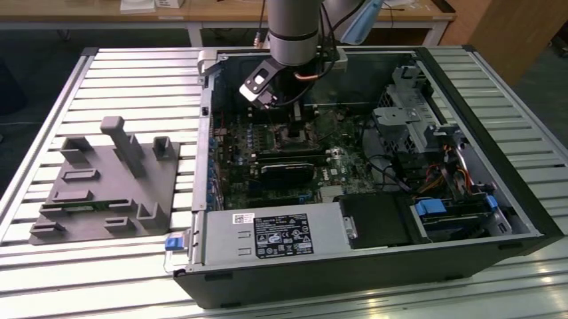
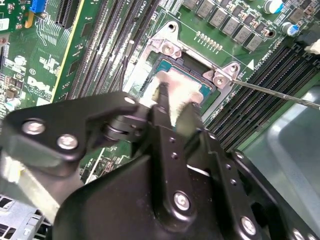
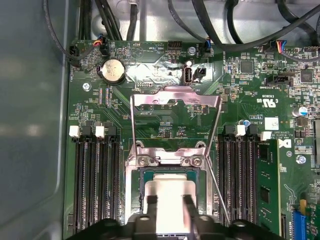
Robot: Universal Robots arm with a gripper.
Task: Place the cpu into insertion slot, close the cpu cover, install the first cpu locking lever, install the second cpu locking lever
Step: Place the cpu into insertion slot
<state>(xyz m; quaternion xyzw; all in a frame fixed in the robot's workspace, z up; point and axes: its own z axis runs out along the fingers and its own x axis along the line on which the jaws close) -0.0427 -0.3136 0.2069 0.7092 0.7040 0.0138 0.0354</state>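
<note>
Silvery cpu [image 3: 169,189] flat in insertion slot [image 3: 133,192], cpu cover [image 3: 175,95] hinged upright, open.

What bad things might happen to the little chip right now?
The cpu lies in the insertion slot. If it sits tilted or off-centre, it may not seat and the slot might get damaged. The cpu cover stands open beside the slot; if it dropped early it might hit the gripper. The thin locking lever sticks out nearby and may snag.

Memory slots [image 3: 95,185] hem both sides of the insertion slot [image 3: 132,185] (cpu cover [image 3: 175,95] open).
</note>
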